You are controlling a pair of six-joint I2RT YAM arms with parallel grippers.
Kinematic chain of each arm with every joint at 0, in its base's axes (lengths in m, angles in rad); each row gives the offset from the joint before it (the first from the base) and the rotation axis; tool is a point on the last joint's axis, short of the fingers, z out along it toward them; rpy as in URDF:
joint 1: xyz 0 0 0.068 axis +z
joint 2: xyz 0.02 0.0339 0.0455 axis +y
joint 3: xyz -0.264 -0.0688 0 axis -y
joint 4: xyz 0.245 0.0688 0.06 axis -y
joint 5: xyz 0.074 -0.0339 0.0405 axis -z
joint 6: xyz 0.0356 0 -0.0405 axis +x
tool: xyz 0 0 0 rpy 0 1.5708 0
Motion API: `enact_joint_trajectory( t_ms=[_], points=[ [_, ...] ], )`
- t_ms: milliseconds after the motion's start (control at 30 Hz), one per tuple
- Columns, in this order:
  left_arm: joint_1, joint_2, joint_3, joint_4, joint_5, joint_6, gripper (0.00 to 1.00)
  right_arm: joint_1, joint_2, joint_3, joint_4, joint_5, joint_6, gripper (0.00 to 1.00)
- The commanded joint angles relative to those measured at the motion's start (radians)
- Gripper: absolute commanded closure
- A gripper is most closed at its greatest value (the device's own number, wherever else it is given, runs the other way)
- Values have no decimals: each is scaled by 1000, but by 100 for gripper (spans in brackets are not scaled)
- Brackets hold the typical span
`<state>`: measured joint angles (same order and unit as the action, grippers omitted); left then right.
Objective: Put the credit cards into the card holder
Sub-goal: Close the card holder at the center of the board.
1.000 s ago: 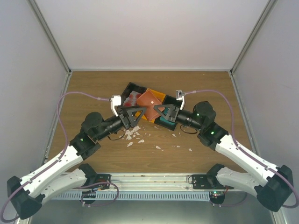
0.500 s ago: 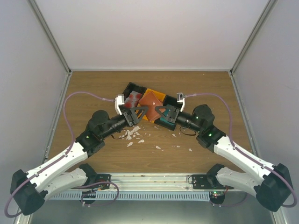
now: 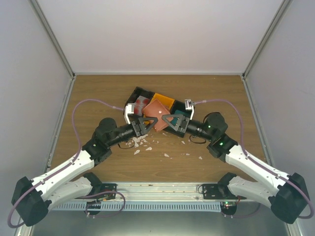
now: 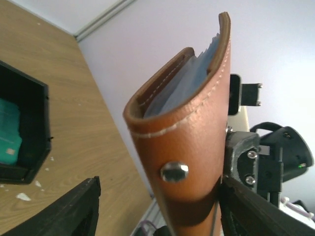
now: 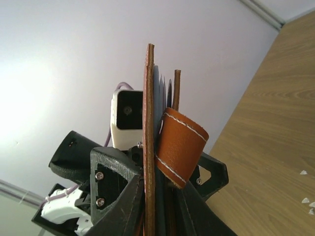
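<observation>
place: robot lab cell | evidence: white panel walls (image 3: pixel 162 34), aluminium framing (image 3: pixel 53 37), wooden bench (image 3: pixel 98 86) (two bolted arms (image 3: pixel 74 167))

one brown card holder (image 3: pixel 156 109), two arms (image 3: pixel 74 164), one orange tray (image 3: pixel 165 101), many white scraps (image 3: pixel 140 141)

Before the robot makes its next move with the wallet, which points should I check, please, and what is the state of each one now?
1. Right hand grips the wallet: ok, shut on it.
2. Left hand grips the wallet as well: not ok, one finger stands apart from the leather.
3. Wallet open enough to take a card: not ok, it is folded, with only a narrow gap.
4. A card ready in a hand: not ok; a green card lies in the black tray.
5. Strap unfastened: cannot tell.
</observation>
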<state>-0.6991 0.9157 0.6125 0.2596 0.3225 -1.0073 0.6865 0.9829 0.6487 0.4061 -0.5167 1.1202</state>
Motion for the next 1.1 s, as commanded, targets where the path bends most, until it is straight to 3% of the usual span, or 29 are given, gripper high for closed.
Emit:
enact_joint_trajectory(
  t_ms=[0,100,233,267,300,433,500,700,933,1067],
  points=[
    [13,-2,-26,151,76,-21,38,10,10,-13,117,-99,19,86],
    [15,-14,-23,183,88,4,50,10,7,-31,107,-116,10,84],
    [19,-24,-15,198,121,78,84,10,-19,-27,24,-114,-51,76],
    [19,-25,-10,193,139,110,95,9,-29,-20,-13,-108,-77,72],
    [21,-26,-3,182,159,151,99,7,-42,-11,-61,-90,-108,66],
    [26,-28,32,59,303,381,100,-1,-124,34,-327,50,-239,42],
    [26,-30,53,-27,367,490,100,-5,-168,48,-396,108,-274,37],
    [26,-52,88,-144,479,735,100,-7,-186,97,-574,117,-279,35],
    [26,-77,106,-181,491,945,100,-7,-147,116,-644,-72,-337,37],
    [26,-60,124,-194,494,990,100,-6,-133,97,-627,-164,-363,37]
  ],
)
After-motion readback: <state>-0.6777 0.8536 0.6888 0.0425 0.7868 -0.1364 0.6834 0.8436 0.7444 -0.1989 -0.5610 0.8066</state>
